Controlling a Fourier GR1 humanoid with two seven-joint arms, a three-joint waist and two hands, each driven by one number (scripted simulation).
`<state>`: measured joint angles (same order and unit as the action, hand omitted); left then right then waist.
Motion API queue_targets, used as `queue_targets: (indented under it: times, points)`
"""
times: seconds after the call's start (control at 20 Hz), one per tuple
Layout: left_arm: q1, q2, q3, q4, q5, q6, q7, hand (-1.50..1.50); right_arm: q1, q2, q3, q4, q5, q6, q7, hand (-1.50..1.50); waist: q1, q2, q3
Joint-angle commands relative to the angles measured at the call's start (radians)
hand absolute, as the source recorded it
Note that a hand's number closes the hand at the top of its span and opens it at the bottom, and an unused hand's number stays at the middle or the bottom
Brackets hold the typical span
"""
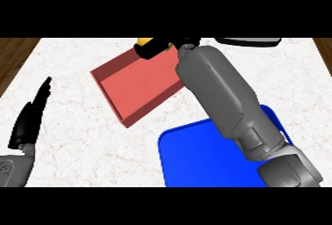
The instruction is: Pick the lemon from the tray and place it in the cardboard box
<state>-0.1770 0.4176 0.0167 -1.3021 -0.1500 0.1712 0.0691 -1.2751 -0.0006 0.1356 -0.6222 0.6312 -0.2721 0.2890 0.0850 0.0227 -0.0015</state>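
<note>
The right forearm (240,110) is seen nearest, crossing over the blue plate (194,162) and running up the view to the far corner of the red cardboard box. The right robot hand (150,47) is placed at that corner, black fingers curled round the lemon (144,41); only a yellow patch is shown at the fingertips, so the lemon's long axis cannot be read. The lemon is judged gripped, at or just above the cardboard box's far edge; whether it is lifted clear cannot be told. The red cardboard box is in view; a dark object (250,41) is partly seen just to the right of the robot hand, at the top edge. The left robot hand (29,118) is resting open at the left edge over the bench (77,145), fingers up, well apart from the cardboard box. The right robot hand is the nearer one, so the carry is judged to fall to it.
</note>
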Motion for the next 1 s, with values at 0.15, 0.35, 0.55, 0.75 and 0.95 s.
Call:
queue_targets:
  times: [0.15,0.35,0.55,0.75,0.95]
  points:
    - [-0.061,-0.027,-0.025,-0.003,-0.016,-0.001,0.013,0.0,-0.127,0.001,0.002,0.239,-0.056,-0.063,-0.024,1.5,0.042,0.018,-0.001]
    - [-0.053,-0.01,-0.017,0.003,-0.016,-0.015,0.009,0.0,-0.106,0.001,-0.004,0.325,-0.04,-0.166,-0.02,1.5,0.045,0.021,-0.001]
    - [-0.083,-0.013,-0.022,0.011,-0.017,-0.026,0.028,0.0,-0.112,0.001,-0.062,0.368,-0.145,-0.114,-0.001,-1.5,0.065,0.027,0.0]
    - [-0.099,-0.009,-0.025,0.011,-0.023,-0.032,0.022,0.0,-0.084,0.001,-0.079,0.396,-0.167,-0.145,-0.08,-1.5,0.065,0.033,0.001]
    - [-0.089,-0.034,-0.027,0.03,-0.031,-0.008,-0.006,0.0,-0.091,0.001,-0.097,0.375,-0.197,-0.219,-0.16,-1.5,0.073,0.033,0.0]
